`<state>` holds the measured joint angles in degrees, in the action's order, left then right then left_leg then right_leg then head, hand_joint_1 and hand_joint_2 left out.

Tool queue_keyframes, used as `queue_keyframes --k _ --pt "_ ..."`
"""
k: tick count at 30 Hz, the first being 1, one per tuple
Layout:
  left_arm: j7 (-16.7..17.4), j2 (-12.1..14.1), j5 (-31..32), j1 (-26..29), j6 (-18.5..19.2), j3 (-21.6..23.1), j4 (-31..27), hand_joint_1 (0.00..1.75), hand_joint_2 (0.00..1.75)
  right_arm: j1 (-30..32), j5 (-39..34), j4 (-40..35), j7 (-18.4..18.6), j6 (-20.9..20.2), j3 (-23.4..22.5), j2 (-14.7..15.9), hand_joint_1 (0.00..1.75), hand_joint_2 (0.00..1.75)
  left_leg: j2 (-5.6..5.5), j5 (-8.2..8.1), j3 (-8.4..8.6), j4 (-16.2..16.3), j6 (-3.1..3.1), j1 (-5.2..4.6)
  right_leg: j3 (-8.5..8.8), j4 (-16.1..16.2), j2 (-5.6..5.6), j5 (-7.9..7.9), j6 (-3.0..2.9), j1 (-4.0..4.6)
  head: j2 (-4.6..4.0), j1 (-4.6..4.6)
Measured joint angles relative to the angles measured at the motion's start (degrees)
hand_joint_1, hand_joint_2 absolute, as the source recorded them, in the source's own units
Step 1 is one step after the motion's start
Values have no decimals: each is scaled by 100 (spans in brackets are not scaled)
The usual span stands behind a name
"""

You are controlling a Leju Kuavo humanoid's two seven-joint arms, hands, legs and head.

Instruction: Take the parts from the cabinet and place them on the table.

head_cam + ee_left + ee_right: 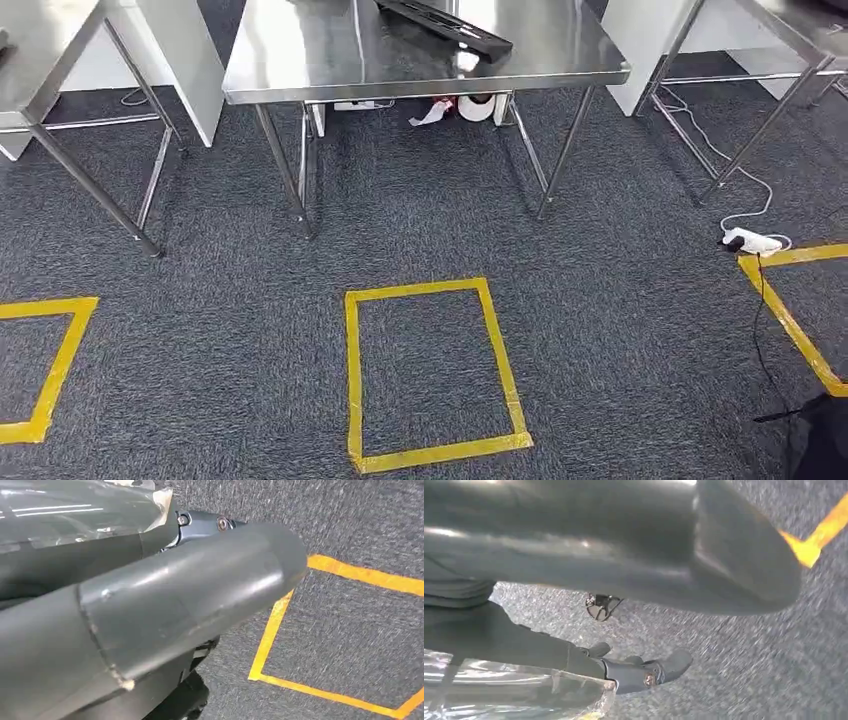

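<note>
A long black part (450,28) lies on the middle steel table (300,85) at the far side of the head view. My left hand (190,595) hangs over the grey carpet beside a yellow tape outline (272,630); its thick thumb is stretched out, its darker fingers (200,522) lie behind it, and it holds nothing. My right hand (624,545) also hangs above the carpet. Its fingers (644,672) are spread away from the thumb, with nothing between them.
Two more steel tables stand at the left (40,60) and right (790,30). A yellow tape rectangle (432,375) marks the carpet ahead. A white power strip (752,240) and its cable lie at the right. A tape roll (478,106) sits under the middle table.
</note>
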<state>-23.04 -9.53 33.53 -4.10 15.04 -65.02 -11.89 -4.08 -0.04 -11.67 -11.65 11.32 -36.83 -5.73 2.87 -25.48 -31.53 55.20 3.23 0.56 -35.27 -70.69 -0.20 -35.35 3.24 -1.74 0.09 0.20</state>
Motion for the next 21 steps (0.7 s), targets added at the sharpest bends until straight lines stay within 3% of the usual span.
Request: queue_keyframes --k 1,2,3,4,5,7,8,10,11,12,13,14,15,16,17,18,19,21 --pt "0 -11 0 0 0 0 0 0 0 1 0 0 0 0 -7 11 0 0 41 -7 -1 22 -38 35 296 613 -32 272 107 -40 0 2" --pt "0 -13 0 -2 0 0 0 0 0 -8 0 0 0 0 -11 13 0 0 82 -30 -9 74 -102 57 605 1228 -162 510 199 -79 0 4" --pt "0 2 0 -1 0 0 -2 0 0 -26 0 0 0 0 -13 -6 0 0 122 -59 -12 136 -172 18 682 1435 -426 588 192 -89 0 31" --pt "0 20 -2 4 -4 -2 0 0 0 -31 2 2 4 0 -15 -33 0 0 147 -110 -13 172 -230 18 630 1443 -386 629 119 -37 0 70" --pt "0 11 -6 -6 -2 0 2 0 0 -29 0 2 8 0 -17 -18 0 0 187 -108 13 160 -259 -12 610 1404 -308 627 13 -33 0 22" --pt "2 7 -37 -12 -7 -2 2 0 0 -19 0 7 26 2 -26 -15 0 0 267 -94 40 137 -291 25 578 1383 -217 639 -75 -12 0 -13" --pt "2 4 -39 -10 -9 -2 2 0 0 -18 2 7 37 4 -28 -13 0 0 294 -107 20 159 -315 64 576 1393 -155 677 -140 -62 0 -13" --pt "9 7 -46 -10 -11 -9 2 0 0 -19 2 7 61 20 -33 -31 0 0 -115 -586 -163 630 -362 94 572 1390 -65 732 -229 -46 0 -33" --pt "11 0 -48 -6 -11 -13 2 0 0 -21 4 7 76 26 -35 -31 0 0 -218 -871 -359 1108 -370 93 539 1389 -16 746 -252 -29 0 -65" --pt "13 0 -55 1 -11 -26 2 0 0 -19 7 7 94 28 -35 -39 0 0 -253 -1102 -575 1627 -370 92 511 1385 48 761 -274 -2 0 -66" --pt "15 2 -57 7 -11 -35 2 0 0 -13 4 9 109 42 -37 -42 0 0 -260 -1209 -727 1995 -353 92 497 1384 115 772 -290 22 0 -77" --pt "15 2 -57 8 -11 -37 2 0 0 -3 4 9 131 55 -42 -42 0 0 -270 -1164 -746 2059 -325 88 495 1384 177 772 -290 43 0 -70" --pt "15 2 -59 9 -11 -42 2 0 0 4 4 9 142 77 -46 -42 0 0 -281 -970 -617 1812 -279 74 500 1383 257 773 -290 61 0 -72" --pt "15 2 -61 8 -11 -46 2 0 0 6 0 9 160 85 -50 -41 0 0 -310 -718 -385 1366 -226 60 516 1383 327 773 -288 79 0 -72" --pt "15 2 -61 7 -9 -46 2 0 0 2 -18 9 175 83 -52 -42 0 0 -409 -448 -91 793 -155 44 536 1384 398 774 -288 91 0 -72" --pt "15 2 -59 6 0 -48 2 0 0 1 -66 9 184 38 -68 -55 0 0 -647 -294 129 344 -68 24 538 1386 460 775 -286 67 0 -72" --pt "17 33 -52 6 4 -55 4 0 0 -12 -109 11 184 -11 -94 -96 0 0 -770 -354 182 243 -24 28 524 1367 487 780 -269 134 0 -44" --pt "17 15 -50 7 11 -59 4 0 0 -27 -140 9 195 -57 -149 -90 0 0 -664 -338 175 223 -37 -14 457 1380 595 818 -211 76 0 -83"
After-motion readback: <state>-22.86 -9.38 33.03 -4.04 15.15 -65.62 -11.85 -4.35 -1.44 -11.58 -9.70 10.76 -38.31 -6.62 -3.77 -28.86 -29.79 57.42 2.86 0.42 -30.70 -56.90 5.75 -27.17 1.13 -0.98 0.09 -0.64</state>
